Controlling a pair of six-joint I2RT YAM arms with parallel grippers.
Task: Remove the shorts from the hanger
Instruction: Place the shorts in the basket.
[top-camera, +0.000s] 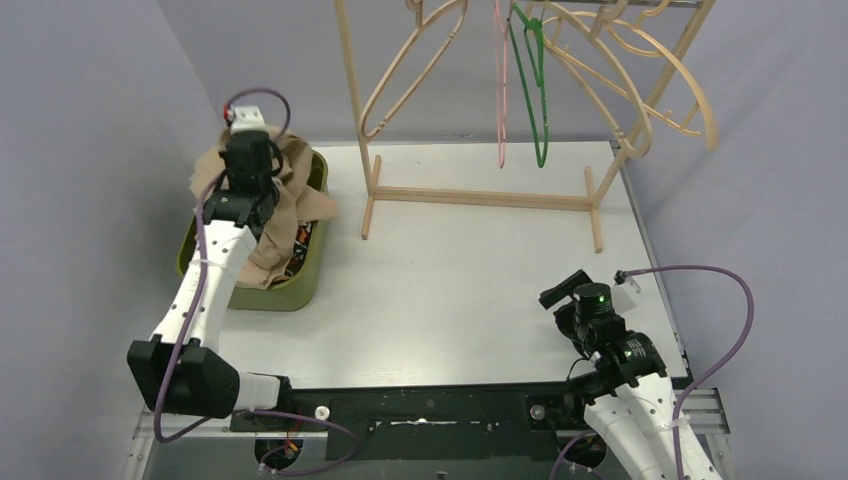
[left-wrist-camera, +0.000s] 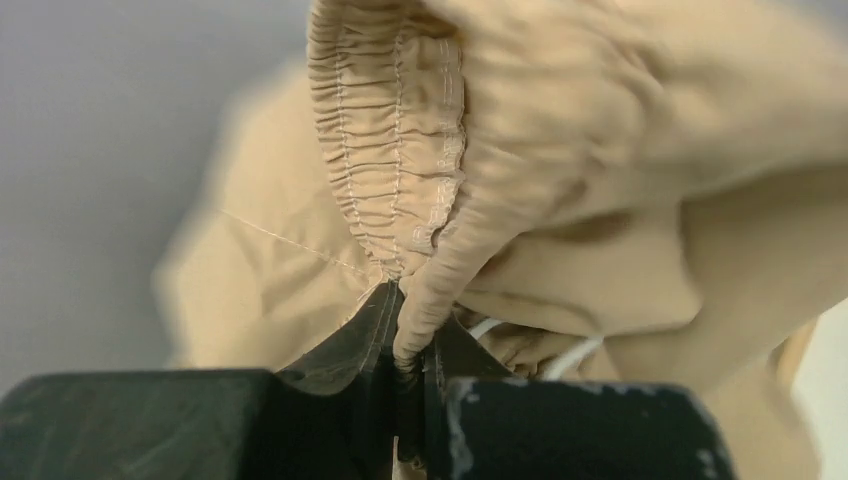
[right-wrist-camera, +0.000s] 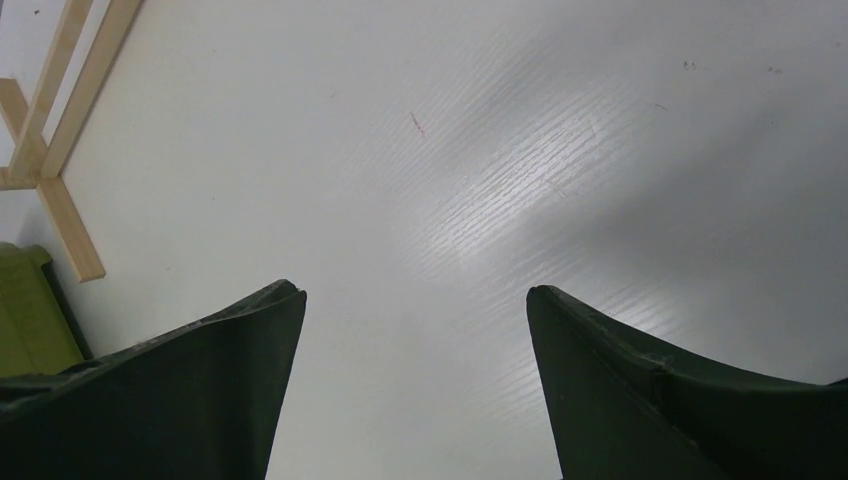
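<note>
Beside wooden rack (top-camera: 480, 197), shorts (top-camera: 290, 205) over bin (top-camera: 308, 275).

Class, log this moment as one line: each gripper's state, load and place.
left gripper: shut on beige shorts, over green bin | right gripper: open, empty, over table | hangers: bare

I count one pink hanger (top-camera: 501, 130), one green hanger (top-camera: 541, 150), one wooden rack (top-camera: 480, 197), one green bin (top-camera: 300, 290), and one pair of beige shorts (top-camera: 283, 205).

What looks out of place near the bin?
The beige shorts are held up over the bin instead of lying inside it. Their waistband is pinched in the left hand. Nothing else stands out.
</note>
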